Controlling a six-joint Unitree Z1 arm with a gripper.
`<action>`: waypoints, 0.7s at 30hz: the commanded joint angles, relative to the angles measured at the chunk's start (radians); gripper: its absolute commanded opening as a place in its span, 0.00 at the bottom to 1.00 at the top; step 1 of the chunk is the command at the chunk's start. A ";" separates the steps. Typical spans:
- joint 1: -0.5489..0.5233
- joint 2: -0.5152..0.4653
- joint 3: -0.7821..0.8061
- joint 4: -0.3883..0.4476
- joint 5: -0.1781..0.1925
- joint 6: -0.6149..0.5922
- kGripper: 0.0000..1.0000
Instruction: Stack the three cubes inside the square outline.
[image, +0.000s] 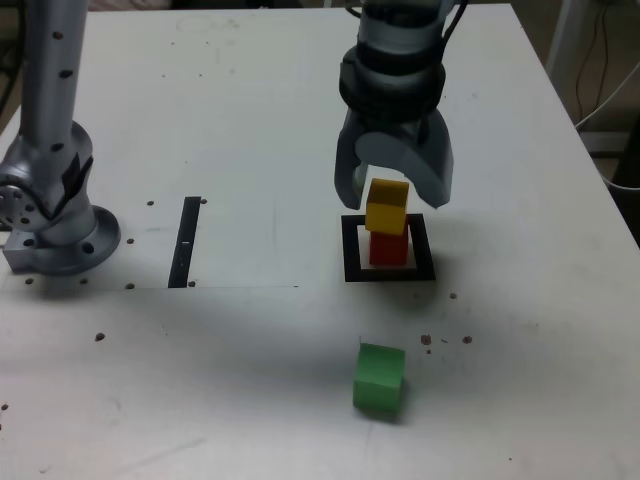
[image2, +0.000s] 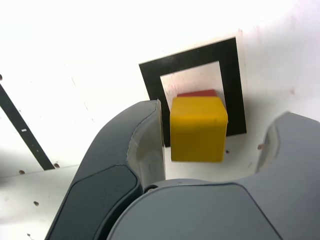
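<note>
Though straddling yellow cube (image2: 198, 129), claw (image2: 212, 150) gapes.

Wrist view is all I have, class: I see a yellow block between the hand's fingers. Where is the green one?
Observer: The green cube sits alone on the table, nearer the exterior camera than the square outline.
Operator: Is the hand gripping yellow?
Observer: No. The hand is open, fingers apart above the yellow cube.
Operator: What is under yellow?
Observer: The red cube, standing inside the outline.
</note>
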 joint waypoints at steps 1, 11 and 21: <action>-0.003 -0.033 -0.002 0.022 -0.005 0.004 0.99; -0.135 -0.142 -0.034 0.152 0.053 -0.065 0.99; -0.331 -0.118 -0.014 0.109 -0.049 -0.275 0.99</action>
